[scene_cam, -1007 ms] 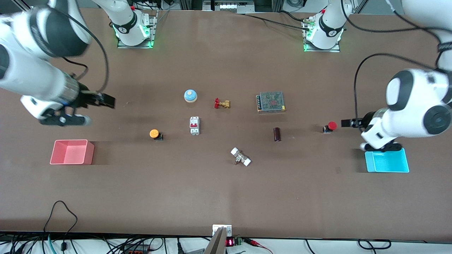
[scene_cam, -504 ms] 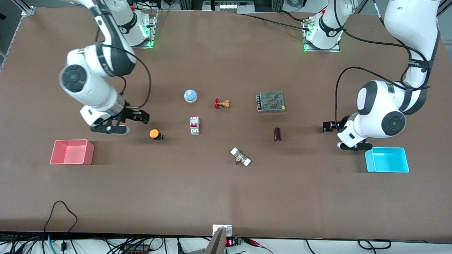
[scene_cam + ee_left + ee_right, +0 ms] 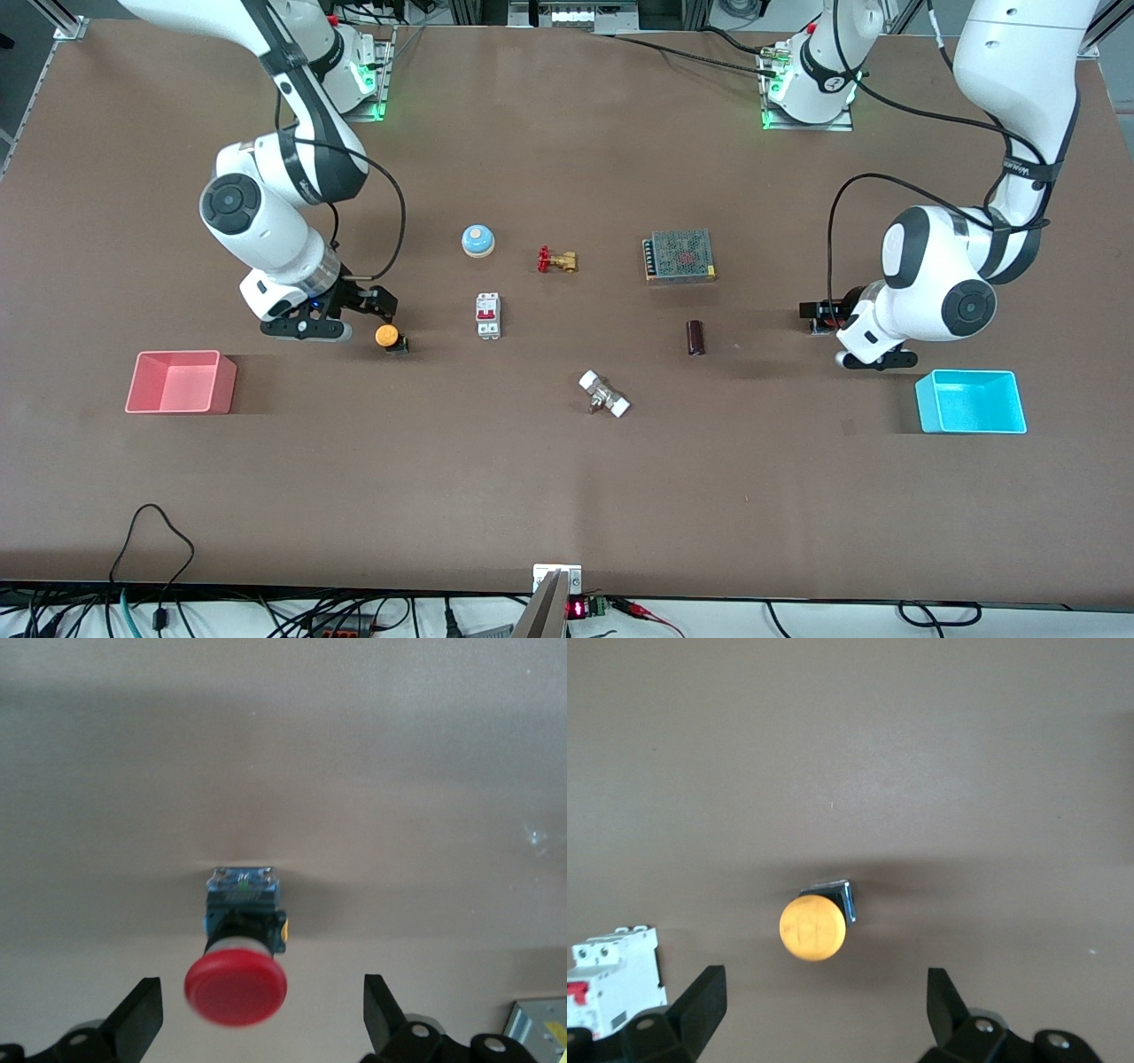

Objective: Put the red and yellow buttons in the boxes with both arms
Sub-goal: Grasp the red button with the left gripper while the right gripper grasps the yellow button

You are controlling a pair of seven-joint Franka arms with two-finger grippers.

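The yellow-orange button (image 3: pixel 387 335) stands on the table, also in the right wrist view (image 3: pixel 812 927). My right gripper (image 3: pixel 376 306) (image 3: pixel 824 1005) is open, still well above the table and just short of it, the cap just ahead of the fingertips. The red button (image 3: pixel 236 988) has its cap between the open fingers of my left gripper (image 3: pixel 261 1023), closer to one finger. In the front view my left gripper (image 3: pixel 813 312) hides most of it. The pink-red box (image 3: pixel 182 382) sits toward the right arm's end, the cyan box (image 3: pixel 972 401) toward the left arm's end.
Mid-table lie a blue bell (image 3: pixel 477 240), a brass valve (image 3: pixel 556 260), a white circuit breaker (image 3: pixel 487 315), a mesh power supply (image 3: pixel 679 256), a dark cylinder (image 3: pixel 696 338) and a white fitting (image 3: pixel 604 394). The breaker is close to the yellow button.
Both arms have swung in and come down. The right gripper moved from near the pink box to the yellow button. The left gripper moved over the red button.
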